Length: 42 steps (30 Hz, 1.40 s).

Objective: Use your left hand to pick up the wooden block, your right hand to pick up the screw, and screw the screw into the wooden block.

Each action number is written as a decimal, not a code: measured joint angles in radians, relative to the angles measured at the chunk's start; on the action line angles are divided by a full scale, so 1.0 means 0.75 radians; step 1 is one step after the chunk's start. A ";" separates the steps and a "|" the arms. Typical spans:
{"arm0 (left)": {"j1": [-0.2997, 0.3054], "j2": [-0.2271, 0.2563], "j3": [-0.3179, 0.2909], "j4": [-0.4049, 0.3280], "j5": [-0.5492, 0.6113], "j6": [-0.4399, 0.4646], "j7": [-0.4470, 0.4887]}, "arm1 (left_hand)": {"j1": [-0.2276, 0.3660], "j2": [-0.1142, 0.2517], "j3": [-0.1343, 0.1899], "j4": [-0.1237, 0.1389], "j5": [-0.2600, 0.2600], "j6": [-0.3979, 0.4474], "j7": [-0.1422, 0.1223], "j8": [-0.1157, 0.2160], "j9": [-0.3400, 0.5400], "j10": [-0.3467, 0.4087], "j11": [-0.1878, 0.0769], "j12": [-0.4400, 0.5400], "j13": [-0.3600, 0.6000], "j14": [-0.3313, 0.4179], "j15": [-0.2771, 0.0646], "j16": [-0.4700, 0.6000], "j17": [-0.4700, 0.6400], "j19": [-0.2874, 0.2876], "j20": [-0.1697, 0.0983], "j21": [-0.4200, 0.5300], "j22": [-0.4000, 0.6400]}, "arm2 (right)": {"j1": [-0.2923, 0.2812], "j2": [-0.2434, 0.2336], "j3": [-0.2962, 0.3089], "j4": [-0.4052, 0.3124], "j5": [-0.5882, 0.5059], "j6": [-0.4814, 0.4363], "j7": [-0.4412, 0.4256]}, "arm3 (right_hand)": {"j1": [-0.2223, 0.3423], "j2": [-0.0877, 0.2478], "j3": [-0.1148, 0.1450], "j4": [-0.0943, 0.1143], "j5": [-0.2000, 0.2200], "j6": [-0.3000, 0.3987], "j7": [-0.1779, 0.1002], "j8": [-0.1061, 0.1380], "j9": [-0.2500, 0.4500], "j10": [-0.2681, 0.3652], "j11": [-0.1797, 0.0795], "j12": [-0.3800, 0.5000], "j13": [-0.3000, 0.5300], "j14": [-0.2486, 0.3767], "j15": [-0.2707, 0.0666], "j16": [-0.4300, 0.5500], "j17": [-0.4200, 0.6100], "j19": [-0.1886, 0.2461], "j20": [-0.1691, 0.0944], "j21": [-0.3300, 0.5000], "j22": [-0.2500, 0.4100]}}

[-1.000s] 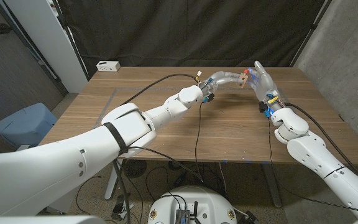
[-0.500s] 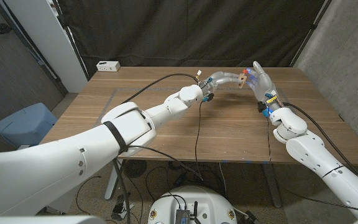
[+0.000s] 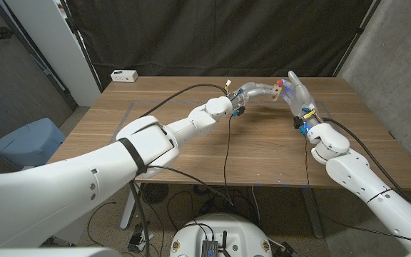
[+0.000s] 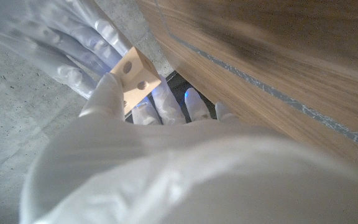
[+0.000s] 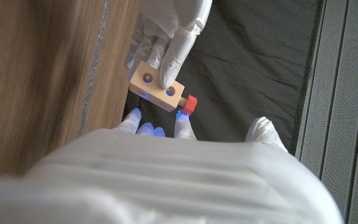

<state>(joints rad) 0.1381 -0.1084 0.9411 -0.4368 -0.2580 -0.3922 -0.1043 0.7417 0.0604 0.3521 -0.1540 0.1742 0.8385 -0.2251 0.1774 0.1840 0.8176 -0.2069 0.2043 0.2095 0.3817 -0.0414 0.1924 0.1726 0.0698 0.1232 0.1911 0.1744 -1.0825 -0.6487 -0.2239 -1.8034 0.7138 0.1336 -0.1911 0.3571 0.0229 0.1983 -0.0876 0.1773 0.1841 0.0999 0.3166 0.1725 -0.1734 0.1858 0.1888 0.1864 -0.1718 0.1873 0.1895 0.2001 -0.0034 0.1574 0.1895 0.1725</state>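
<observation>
Box, far left corner: small white box [image 3: 124,75] standing on the table [image 3: 191,153] near its back edge; I cannot see whether it holds anything.
Chair: blue seat [image 3: 27,142] beside the table's left end, off the tabletop.
Cables: black leads run across the wood from both wrists toward the near edge.
Left hand [image 3: 257,91]: I have it reached across to the far middle of the table, raised off the wood, fingers closed on the wooden block. In my left wrist view the thumb and fingers [image 4: 157,106] pinch the block from both sides.
Wooden block [image 3: 278,91]: small pale piece held in the air between my two hands, past the table's back edge in the right wrist view. Round holes show on its faces [image 4: 135,81]. In the right wrist view one left finger lies over its top between two holes [image 5: 156,86].
Screw [image 5: 188,104]: red head, shank entering the end of the block, head standing just clear of the wood. As far as I can see, nothing grips it.
Right hand [image 3: 298,95]: upright just beside the block, fingers apart. My right wrist view shows one fingertip touching the screw head and the others just short of the block, holding nothing.
</observation>
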 measured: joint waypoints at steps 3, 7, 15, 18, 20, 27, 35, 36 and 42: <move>-0.002 0.000 0.000 0.000 -0.003 0.006 0.000 | 0.000 0.000 0.000 0.000 0.000 0.000 0.000 0.000 0.000 0.000 0.000 0.000 0.000 0.000 0.000 0.000 0.000 0.000 0.000 0.000 0.000 | 0.000 0.001 -0.001 -0.001 -0.001 -0.003 -0.007 | 0.001 0.001 0.000 0.000 0.003 0.000 0.000 0.000 0.000 0.000 0.000 0.000 0.000 0.000 0.000 0.000 0.000 0.001 0.001 0.000 0.000; -0.003 0.000 0.001 -0.001 -0.005 0.013 0.000 | 0.000 0.000 0.000 0.000 0.000 0.000 0.000 0.000 0.000 0.000 0.000 0.000 0.000 0.000 0.000 0.000 0.000 0.000 0.000 0.000 0.000 | -0.003 0.002 -0.001 -0.008 -0.003 -0.004 -0.013 | 0.007 0.007 0.004 -0.004 0.006 0.019 0.000 -0.010 0.000 0.000 0.000 0.005 0.000 0.000 0.000 0.000 0.000 0.024 0.004 0.000 0.000; -0.003 0.000 0.001 -0.001 -0.007 0.015 -0.001 | 0.000 0.000 0.000 0.000 -0.001 0.000 0.000 0.000 -0.001 0.000 0.000 0.000 0.000 0.000 0.000 0.000 0.000 0.000 0.000 0.000 0.000 | -0.017 0.002 -0.001 -0.024 -0.007 -0.006 -0.027 | 0.007 0.007 0.004 -0.004 0.006 0.026 -0.007 -0.021 0.000 0.000 0.000 0.005 0.000 0.000 0.000 0.000 0.000 0.024 0.005 0.000 0.000; -0.003 0.000 0.001 -0.001 -0.008 0.015 -0.003 | 0.000 0.000 0.000 0.000 -0.001 0.000 0.000 0.000 -0.001 0.000 0.000 0.000 0.000 0.000 0.000 0.000 0.000 0.000 0.000 0.000 0.000 | -0.022 0.001 -0.001 -0.032 -0.009 -0.009 -0.031 | 0.007 0.007 0.009 -0.009 0.006 0.026 -0.007 -0.021 -0.001 0.000 0.000 0.005 0.000 0.000 0.000 0.000 0.000 0.024 0.005 0.000 0.000; -0.003 0.001 0.001 -0.001 -0.008 0.015 -0.005 | 0.000 0.000 0.000 0.000 -0.001 0.000 0.000 0.000 -0.001 0.000 0.000 0.000 0.000 0.000 0.000 0.000 0.000 0.000 0.000 0.000 0.000 | -0.024 0.000 -0.001 -0.035 -0.009 -0.011 -0.032 | 0.007 0.007 0.009 -0.009 0.006 0.031 -0.012 -0.028 -0.001 0.000 0.000 0.005 0.000 0.000 0.000 0.000 0.000 0.024 0.005 0.000 0.000; -0.001 0.001 -0.002 -0.001 -0.010 0.011 -0.007 | 0.003 -0.003 0.005 -0.005 -0.003 0.000 0.000 0.000 -0.001 0.000 0.000 0.000 0.000 0.000 0.000 0.000 0.000 0.000 0.000 0.000 0.000 | -0.033 -0.009 0.004 -0.055 -0.011 -0.020 -0.040 | 0.016 0.016 0.009 -0.009 0.006 0.033 -0.014 -0.031 -0.001 0.000 0.000 0.005 0.000 0.000 0.000 0.000 -0.007 0.024 0.005 0.000 0.000; -0.001 -0.002 -0.002 -0.001 -0.013 0.023 -0.008 | 0.003 -0.003 0.005 -0.005 -0.004 0.000 0.000 0.000 0.000 0.000 0.000 0.000 0.000 0.000 0.000 0.000 0.000 0.000 0.000 0.000 0.000 | -0.045 -0.020 0.009 -0.075 -0.016 -0.031 -0.049 | 0.016 0.016 0.014 -0.013 0.006 0.039 -0.019 -0.038 -0.001 0.000 0.000 0.005 0.000 0.000 0.000 0.010 -0.007 0.032 -0.002 0.000 0.000; -0.001 -0.003 -0.002 -0.001 -0.013 0.026 -0.008 | 0.003 -0.003 0.005 -0.005 -0.005 0.000 0.000 0.000 0.000 0.000 0.000 0.000 0.000 0.000 0.000 0.000 0.000 0.000 0.000 0.000 0.000 | -0.046 -0.021 0.010 -0.076 -0.017 -0.032 -0.050 | 0.016 0.016 0.015 -0.015 0.006 0.038 -0.019 -0.042 -0.001 0.000 0.000 0.005 0.000 0.000 0.000 0.010 -0.007 0.036 0.002 0.000 0.000; -0.005 -0.006 -0.001 -0.001 -0.016 0.045 -0.007 | -0.001 -0.003 0.005 -0.005 0.000 0.000 0.000 0.000 0.000 0.000 0.000 0.000 0.000 0.000 0.000 0.000 0.000 0.000 0.000 0.000 0.000 | -0.049 -0.024 0.010 -0.082 -0.022 -0.038 -0.055 | 0.016 0.016 0.015 -0.015 0.006 0.043 -0.024 -0.043 -0.001 0.000 0.000 0.005 0.000 0.000 0.000 0.010 -0.007 0.038 0.005 0.000 0.000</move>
<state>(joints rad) 0.1340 -0.1131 0.9404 -0.4373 -0.2698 -0.3581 -0.1097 0.7412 0.0583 0.3561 -0.1580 0.1743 0.8385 -0.2252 0.1774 0.1841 0.8176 -0.2069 0.2043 0.2094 0.3818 -0.0414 0.1924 0.1726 0.0698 0.1232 0.1911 0.1745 -1.1194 -0.6670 -0.2164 -1.8648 0.6971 0.1051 -0.2322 0.3689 0.0347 0.2094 -0.0987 0.1814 0.2163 0.0820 0.2846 0.1714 -0.1734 0.1857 0.1924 0.1865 -0.1718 0.1873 0.1973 0.1951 0.0254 0.1609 0.1895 0.1725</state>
